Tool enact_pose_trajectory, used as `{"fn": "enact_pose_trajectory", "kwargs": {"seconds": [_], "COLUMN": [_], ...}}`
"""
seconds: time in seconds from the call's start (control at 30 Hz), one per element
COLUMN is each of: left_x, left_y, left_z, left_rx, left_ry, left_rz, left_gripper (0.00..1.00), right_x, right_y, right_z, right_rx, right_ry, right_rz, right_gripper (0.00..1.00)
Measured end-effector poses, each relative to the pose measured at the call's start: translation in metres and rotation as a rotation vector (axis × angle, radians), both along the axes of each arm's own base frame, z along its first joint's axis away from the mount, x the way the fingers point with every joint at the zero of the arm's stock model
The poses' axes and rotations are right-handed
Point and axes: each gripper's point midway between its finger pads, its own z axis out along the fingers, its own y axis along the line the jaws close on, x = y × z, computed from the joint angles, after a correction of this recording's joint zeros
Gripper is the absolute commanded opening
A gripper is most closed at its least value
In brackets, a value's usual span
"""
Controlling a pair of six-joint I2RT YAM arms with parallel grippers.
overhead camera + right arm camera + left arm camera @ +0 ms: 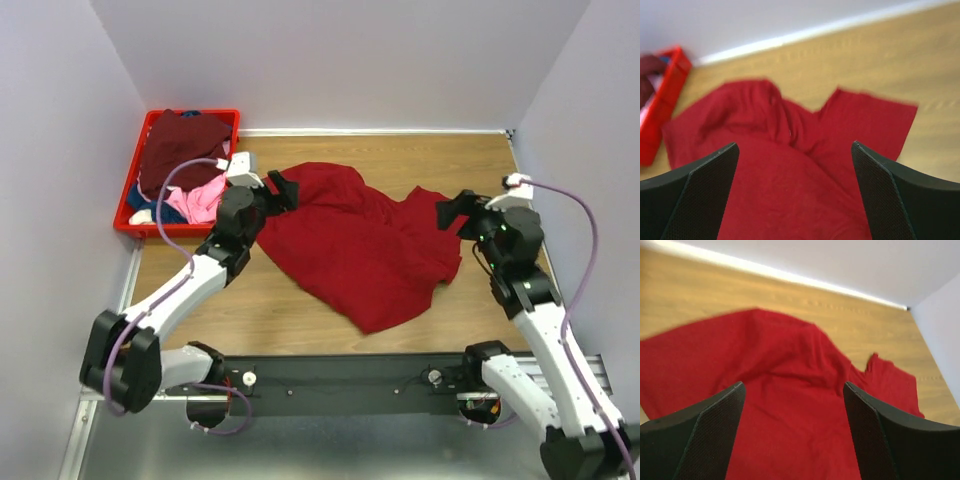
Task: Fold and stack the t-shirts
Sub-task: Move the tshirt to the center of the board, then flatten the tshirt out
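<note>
Inspecting red t-shirt on table: both claws open and empty

**Location.** The red t-shirt (360,245) lies loose on the wooden table (430,155), between the two arms and just right of the red crate (122,226). A maroon t-shirt (180,145) and a pink t-shirt (200,200) are heaped inside the crate, not folded.

**Claws.** The left gripper (281,190) hangs over the shirt's far left edge with its jaws wide apart and nothing between them. The right gripper (452,212) stands at the shirt's right edge, also wide open and empty. Neither fingertip brushes the cloth.

**Handling.** The cloth is judged light, soft and limp. It will sag and drag when lifted and will not hold a shape, though breakage is no concern. A pinch on a single layer at an outer edge or corner looks soundest, one claw to each side, so the shirt can be drawn flat. A grab into the bunched middle would likely catch several layers.

**Appearance.** The shirt is plain bright red with no print. It is crumpled, with ridged folds through the centre and an uneven outline. A squarish flap (875,120), probably a sleeve, juts out on the right side.
</note>
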Motion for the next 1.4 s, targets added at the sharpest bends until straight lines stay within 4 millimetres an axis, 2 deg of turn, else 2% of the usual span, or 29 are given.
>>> {"fn": "enact_pose_trajectory", "kwargs": {"seconds": [0.07,0.17,0.23,0.27,0.33,0.43,0.47,0.5,0.53,0.6,0.67,0.8,0.97,1.03,1.17,1.23,1.27,1.37,1.4], "left_x": [-0.005,-0.014,-0.02,-0.023,-0.027,-0.036,-0.038,-0.042,-0.045,-0.053,-0.06,-0.067,-0.071,-0.076,-0.087,-0.091,-0.094,-0.099,-0.101], "left_y": [0.008,0.011,0.006,-0.001,-0.013,-0.046,-0.052,-0.063,-0.069,-0.079,-0.085,-0.093,-0.102,-0.105,-0.111,-0.116,-0.12,-0.13,-0.134], "left_z": [0.024,0.056,0.058,0.054,0.041,-0.001,-0.012,-0.029,-0.04,-0.067,-0.08,-0.093,-0.117,-0.129,-0.152,-0.158,-0.16,-0.166,-0.169], "left_rx": [0.01,0.016,0.022,0.025,0.036,0.071,0.08,0.094,0.103,0.129,0.144,0.161,0.184,0.193,0.203,0.201,0.2,0.195,0.192], "left_ry": [-0.051,-0.117,-0.12,-0.108,-0.074,0.034,0.063,0.11,0.14,0.216,0.256,0.293,0.353,0.387,0.462,0.484,0.496,0.523,0.535], "left_rz": [0.019,0.003,-0.034,-0.069,-0.122,-0.249,-0.277,-0.318,-0.342,-0.39,-0.416,-0.454,-0.482,-0.502,-0.55,-0.579,-0.599,-0.648,-0.671], "left_gripper": [0.84,0.8,0.79,0.74,0.73,0.73,0.73,0.73,0.73,0.73,0.73,0.73,0.72,0.72,0.71,0.71,0.71,0.69,0.68], "right_x": [0.009,0.019,0.024,0.027,0.036,0.054,0.06,0.065,0.072,0.08,0.084,0.085,0.099,0.105,0.118,0.124,0.127,0.137,0.14], "right_y": [0.005,0.015,0.019,0.021,0.023,0.02,0.017,0.015,0.011,0.004,-0.008,-0.035,-0.084,-0.094,-0.097,-0.097,-0.097,-0.097,-0.097], "right_z": [-0.025,-0.073,-0.104,-0.123,-0.156,-0.188,-0.196,-0.203,-0.21,-0.222,-0.233,-0.247,-0.253,-0.257,-0.259,-0.259,-0.259,-0.26,-0.26], "right_rx": [0.009,0.034,0.06,0.073,0.087,0.073,0.063,0.05,0.032,-0.003,-0.05,-0.114,-0.12,-0.121,-0.118,-0.116,-0.117,-0.127,-0.129], "right_ry": [0.098,0.278,0.393,0.465,0.59,0.702,0.728,0.745,0.76,0.783,0.796,0.823,0.838,0.845,0.838,0.829,0.827,0.814,0.808], "right_rz": [0.011,0.028,0.018,0.003,-0.03,-0.095,-0.121,-0.142,-0.169,-0.21,-0.268,-0.371,-0.513,-0.539,-0.546,-0.546,-0.543,-0.535,-0.534], "right_gripper": [1.0,1.0,1.0,1.0,1.0,0.99,0.97,0.89,0.87,0.87,0.87,0.86,0.84,0.79,0.73,0.64,0.54,0.37,0.27]}}
